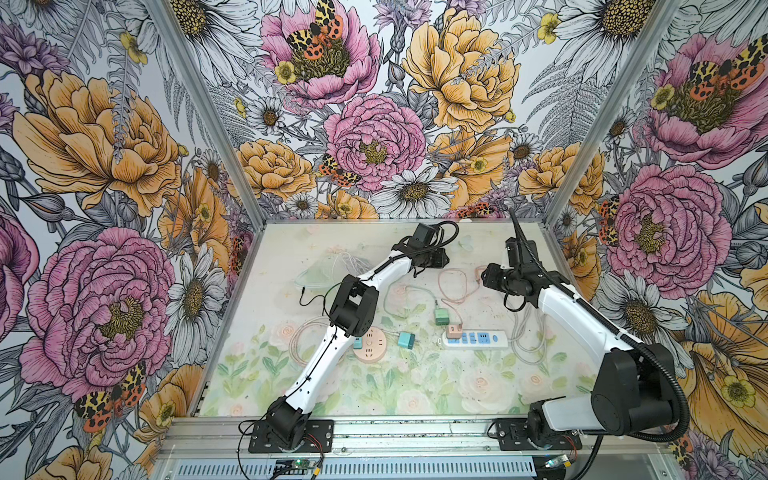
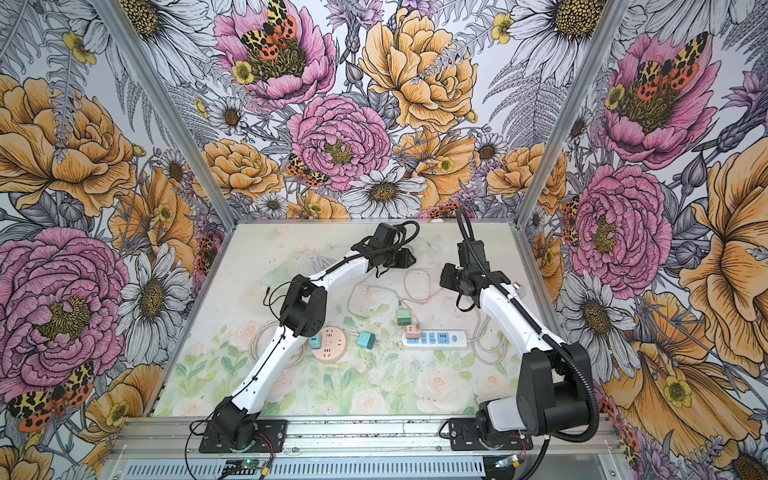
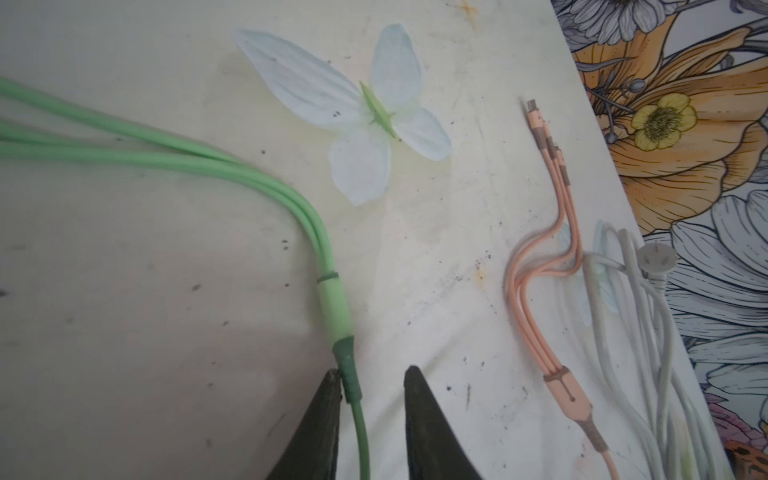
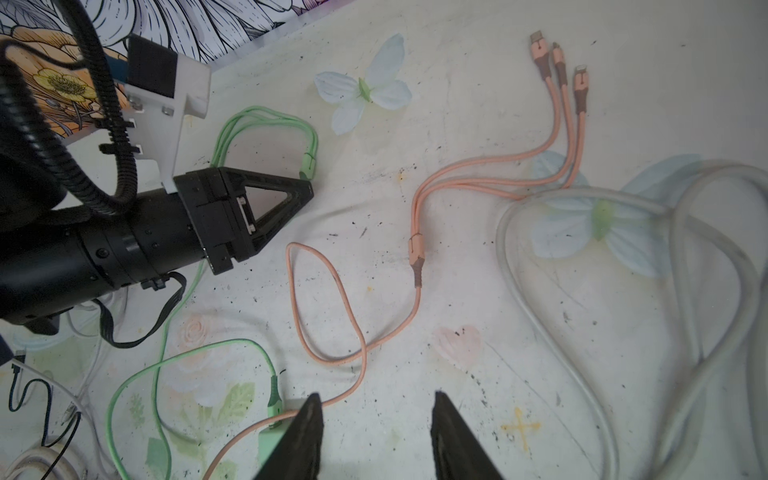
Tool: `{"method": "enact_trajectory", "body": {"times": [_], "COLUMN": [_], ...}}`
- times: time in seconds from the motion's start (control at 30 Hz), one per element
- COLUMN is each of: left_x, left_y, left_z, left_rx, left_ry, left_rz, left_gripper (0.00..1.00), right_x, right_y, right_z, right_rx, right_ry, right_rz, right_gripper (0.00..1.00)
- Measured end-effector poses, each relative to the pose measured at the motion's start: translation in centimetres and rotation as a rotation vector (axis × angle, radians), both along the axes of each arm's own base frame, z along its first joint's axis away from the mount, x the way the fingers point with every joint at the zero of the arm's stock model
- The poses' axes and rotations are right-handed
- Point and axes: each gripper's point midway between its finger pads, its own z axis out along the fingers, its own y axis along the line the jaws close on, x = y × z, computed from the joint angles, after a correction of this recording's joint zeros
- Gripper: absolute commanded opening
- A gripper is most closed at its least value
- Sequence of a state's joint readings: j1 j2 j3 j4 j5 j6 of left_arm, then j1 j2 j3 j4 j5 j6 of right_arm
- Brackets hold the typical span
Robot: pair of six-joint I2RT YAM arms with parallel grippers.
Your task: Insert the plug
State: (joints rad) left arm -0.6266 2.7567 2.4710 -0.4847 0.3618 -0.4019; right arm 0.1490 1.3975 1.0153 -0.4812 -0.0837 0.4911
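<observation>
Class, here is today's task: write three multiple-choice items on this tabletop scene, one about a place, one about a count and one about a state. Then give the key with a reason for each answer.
1. Where is the pink adapter?
A. on the round socket
B. at one end of the white power strip
C. in a gripper

2. How many connector ends does the pink cable split into?
A. two
B. three
C. four

3. What state is the right gripper in?
A. shut on the green cable
B. shut on the white cable
C. open, holding nothing

Key:
1 B: in both top views it sits at the strip's end.
2 B: the right wrist view shows three tips lying side by side.
3 C: its fingers stand apart and grip nothing.
</observation>
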Motion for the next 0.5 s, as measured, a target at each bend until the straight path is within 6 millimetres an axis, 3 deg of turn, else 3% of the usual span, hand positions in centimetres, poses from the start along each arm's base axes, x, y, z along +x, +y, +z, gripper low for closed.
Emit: {"method": "enact_trajectory", "body": {"times": [0.13, 0.23, 0.3, 0.4, 0.5], "left_x": [-1.5, -2.6, -3.4, -4.2, -5.1], "left_y": [-1.4, -0.7, 0.6, 3.1, 6.1], "left_z": [0.2, 0.3, 1.5, 6.2, 14.0], "left_rx": [-0.019, 0.01, 0.037, 0.058, 0.049], "left_ry": [0.02, 0.039, 0.04, -0.01, -0.12], "left_rz": [-0.037, -0.045, -0.042, -0.018, 0.023], "left_gripper": [0.47, 0.5, 0.53, 0.55, 0.56], "right_x": [-0.1, -0.2, -0.2, -0.2, -0.3], "right_y": [0.0, 0.2, 0.3, 0.4, 0.5], "right_z": [0.2, 0.2, 0.3, 0.3, 0.3], "right_rx": [0.004, 0.011, 0.019, 0.025, 0.028], "right_ry": [-0.005, -0.005, -0.004, -0.003, -0.002], "right_rz": [0.002, 0.007, 0.009, 0.014, 0.017], "right_gripper": [0.44, 0.44, 0.45, 0.45, 0.45]}}
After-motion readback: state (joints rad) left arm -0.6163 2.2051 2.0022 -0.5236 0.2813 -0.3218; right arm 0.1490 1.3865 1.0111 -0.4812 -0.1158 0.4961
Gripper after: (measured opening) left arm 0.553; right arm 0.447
